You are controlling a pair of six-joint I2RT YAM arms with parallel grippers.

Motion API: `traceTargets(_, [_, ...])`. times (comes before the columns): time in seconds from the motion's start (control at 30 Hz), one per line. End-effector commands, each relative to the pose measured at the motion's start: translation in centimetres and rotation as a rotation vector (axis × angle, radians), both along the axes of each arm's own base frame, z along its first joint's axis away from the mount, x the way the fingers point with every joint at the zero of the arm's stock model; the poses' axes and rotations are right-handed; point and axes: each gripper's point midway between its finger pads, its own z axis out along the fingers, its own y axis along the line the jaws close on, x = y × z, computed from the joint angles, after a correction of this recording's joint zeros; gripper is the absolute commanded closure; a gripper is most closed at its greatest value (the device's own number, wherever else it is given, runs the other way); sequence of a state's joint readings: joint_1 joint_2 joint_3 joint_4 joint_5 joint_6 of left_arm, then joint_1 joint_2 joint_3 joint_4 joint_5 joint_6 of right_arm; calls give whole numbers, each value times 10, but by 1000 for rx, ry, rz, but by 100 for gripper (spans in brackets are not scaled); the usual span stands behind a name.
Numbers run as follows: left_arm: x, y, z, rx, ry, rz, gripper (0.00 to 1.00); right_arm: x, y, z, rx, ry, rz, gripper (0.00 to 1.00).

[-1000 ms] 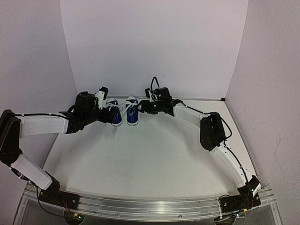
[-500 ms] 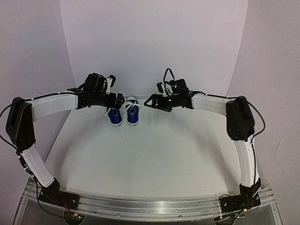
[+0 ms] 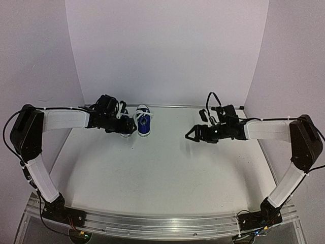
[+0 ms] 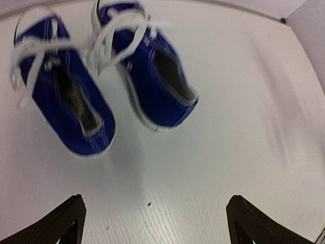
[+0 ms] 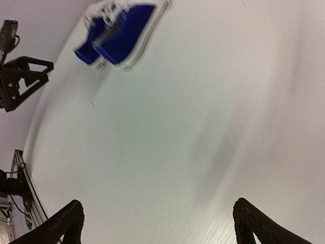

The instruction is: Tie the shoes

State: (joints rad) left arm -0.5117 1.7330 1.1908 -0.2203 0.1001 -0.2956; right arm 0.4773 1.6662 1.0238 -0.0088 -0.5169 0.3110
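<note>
My left jaws stand wide just short of the shoes [image 4: 147, 89], which block the way toward the back wall [image 3: 167, 51]. From my right jaws across to them, open bench [image 3: 162, 162] gives passage.

Shoes [image 4: 142, 81] blue, laces [image 4: 119, 33] white; table [image 3: 162, 173] white; walls [image 3: 167, 51] pale lilac.

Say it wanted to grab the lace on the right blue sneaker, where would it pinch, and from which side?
Probably the white lace loop drooping off the right sneaker toward the left sneaker, not the flat crisscrossed part. It hangs free of the canvas, so it can be pinched across. Come from above, heel end, where the open left gripper hangs.
</note>
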Motion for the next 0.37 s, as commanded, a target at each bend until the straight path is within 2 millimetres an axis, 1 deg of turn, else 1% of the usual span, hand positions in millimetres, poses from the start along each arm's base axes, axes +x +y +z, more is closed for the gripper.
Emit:
traceTargets(0.0, [-26, 9, -19, -78, 64, 62, 0, -25, -15, -22, -17, 10, -26, 2])
traceTargets(0.07, [-35, 13, -28, -85, 77, 78, 0, -33, -20, -33, -23, 30, -34, 2])
traceTargets(0.13, [-38, 14, -29, -88, 73, 87, 0, -36, -21, -39, -22, 40, -34, 2])
traceTargets(0.23, [-40, 10, -27, -90, 64, 75, 0, -37, -19, -40, -13, 41, -25, 2])
traceTargets(0.33, [-38, 5, -20, -70, 30, 73, 0, -35, -17, -38, -7, 40, -19, 2])
